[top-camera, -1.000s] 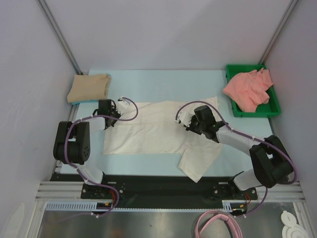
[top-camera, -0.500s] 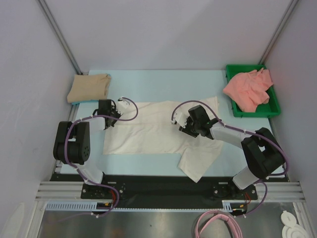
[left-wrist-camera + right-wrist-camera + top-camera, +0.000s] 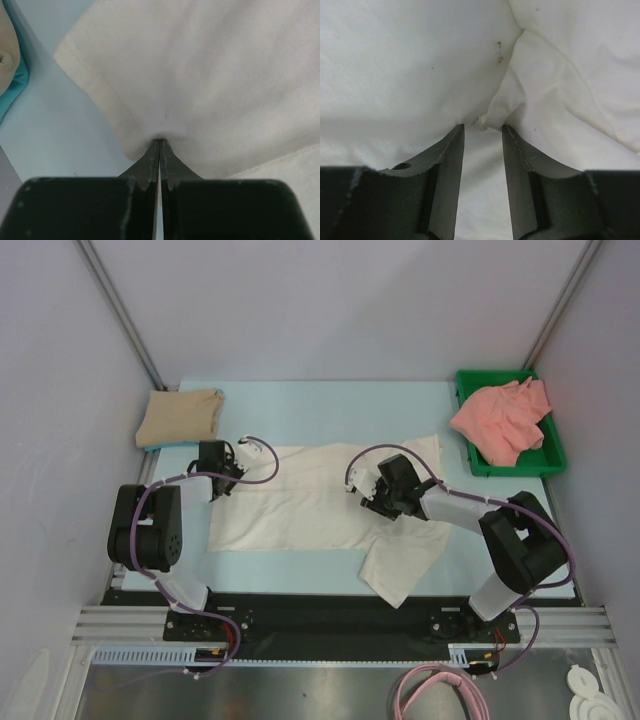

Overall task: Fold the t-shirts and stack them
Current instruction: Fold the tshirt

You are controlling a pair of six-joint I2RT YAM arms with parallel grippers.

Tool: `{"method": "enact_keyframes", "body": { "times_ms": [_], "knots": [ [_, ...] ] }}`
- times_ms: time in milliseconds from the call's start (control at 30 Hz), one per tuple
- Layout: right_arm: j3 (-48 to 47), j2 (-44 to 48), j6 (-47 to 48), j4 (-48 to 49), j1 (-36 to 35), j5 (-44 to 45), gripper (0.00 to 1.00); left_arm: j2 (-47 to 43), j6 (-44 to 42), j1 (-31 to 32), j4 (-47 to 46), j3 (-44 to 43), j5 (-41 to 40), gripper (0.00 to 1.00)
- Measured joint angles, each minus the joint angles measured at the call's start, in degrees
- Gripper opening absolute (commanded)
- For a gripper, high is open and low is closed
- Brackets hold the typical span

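My L claw (image 3: 159,143) is clamped tight on the left edge of the cream-white cotton t-shirt (image 3: 300,505), which lies flat mid-table. R claw (image 3: 482,129) sits on its right part, jaws partly apart, gripping nothing. Far left: tan folded t-shirt (image 3: 180,417). Far right: salmon-pink t-shirt (image 3: 500,420) in green plastic tray (image 3: 548,464).

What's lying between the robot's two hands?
The cream-white t-shirt, spread out flat, fills the stretch between the left fingers and the right fingers. The top view shows it best.
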State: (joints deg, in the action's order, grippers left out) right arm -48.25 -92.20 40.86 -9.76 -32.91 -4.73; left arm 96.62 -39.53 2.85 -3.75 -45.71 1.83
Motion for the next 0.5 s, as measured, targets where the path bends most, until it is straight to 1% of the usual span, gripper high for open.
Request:
{"method": "enact_keyframes", "body": {
  "times_ms": [267, 367, 400, 467, 500],
  "knots": [
    [0.17, 1.99, -0.68, 1.27, -0.37, 1.66, 0.41, 0.00, 0.00, 0.00, 0.00, 0.00, 0.00, 0.02],
    [0.17, 0.87, -0.37, 2.67, -0.39, 2.80, 0.34, 0.00, 0.00, 0.00, 0.00, 0.00, 0.00, 0.02],
    [0.17, 0.33, -0.28, 2.99, -0.44, 3.17, 0.27, 0.00, 0.00, 0.00, 0.00, 0.00, 0.00, 0.02],
    [0.15, -0.98, 0.02, 3.28, -0.66, 4.31, 0.20, 0.00, 0.00, 0.00, 0.00, -0.02, 0.00, 0.02],
    [0.15, -1.33, 0.11, 3.26, -0.79, 4.68, 0.13, 0.00, 0.00, 0.00, 0.00, 0.00, 0.00, 0.02]
  ]
}}
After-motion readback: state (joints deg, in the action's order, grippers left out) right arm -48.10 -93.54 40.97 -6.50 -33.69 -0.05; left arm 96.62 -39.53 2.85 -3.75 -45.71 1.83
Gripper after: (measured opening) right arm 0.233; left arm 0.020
